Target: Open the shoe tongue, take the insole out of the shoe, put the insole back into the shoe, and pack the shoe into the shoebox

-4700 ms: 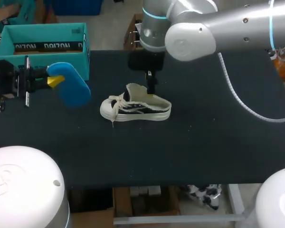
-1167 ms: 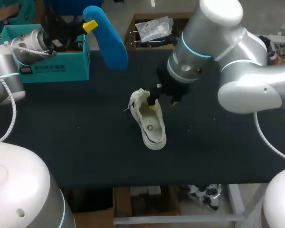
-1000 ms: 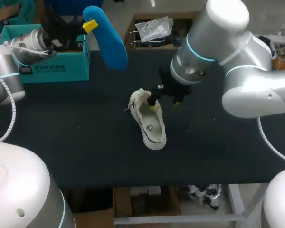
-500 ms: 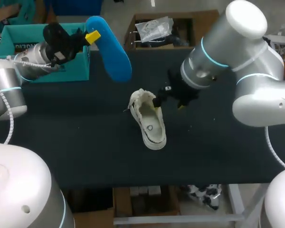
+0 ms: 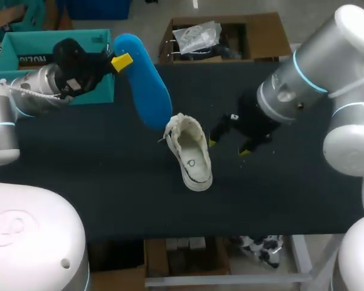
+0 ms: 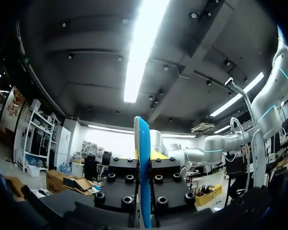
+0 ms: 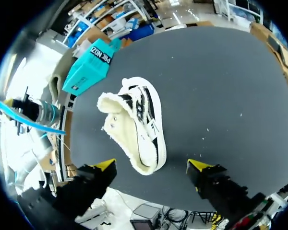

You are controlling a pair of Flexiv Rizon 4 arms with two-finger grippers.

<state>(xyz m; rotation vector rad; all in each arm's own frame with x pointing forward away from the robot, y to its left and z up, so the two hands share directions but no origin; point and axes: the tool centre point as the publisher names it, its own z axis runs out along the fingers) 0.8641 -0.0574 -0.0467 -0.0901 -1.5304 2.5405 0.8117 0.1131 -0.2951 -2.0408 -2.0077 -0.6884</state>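
Your left pincer (image 5: 118,60) is pinching the blue insole (image 5: 144,79) by one end. In the left wrist view the insole (image 6: 144,167) stands edge-on, with the black fingers (image 6: 122,179) pressed against it from both sides. In the head view the insole slants from the far left toward the middle of the dark surface (image 5: 109,188). Its free end sits just left of the far end of the shoe (image 5: 191,151). You cannot tell from here whether the two touch.

The cream shoe lies near the middle of the surface with its mouth open upward and the pale lining showing. Nothing grips it.

Your right pincer (image 5: 229,147) is just right of the shoe, spread wide and pinching nothing. In the right wrist view its two yellow tips stand well apart, with the shoe (image 7: 134,127) lying ahead of the right pincer (image 7: 152,165), black-and-white side panels showing.

The teal shoebox (image 5: 24,51) sits open at the far left of the surface, partly behind your left arm. The right wrist view shows the shoebox (image 7: 89,67) beyond the shoe.
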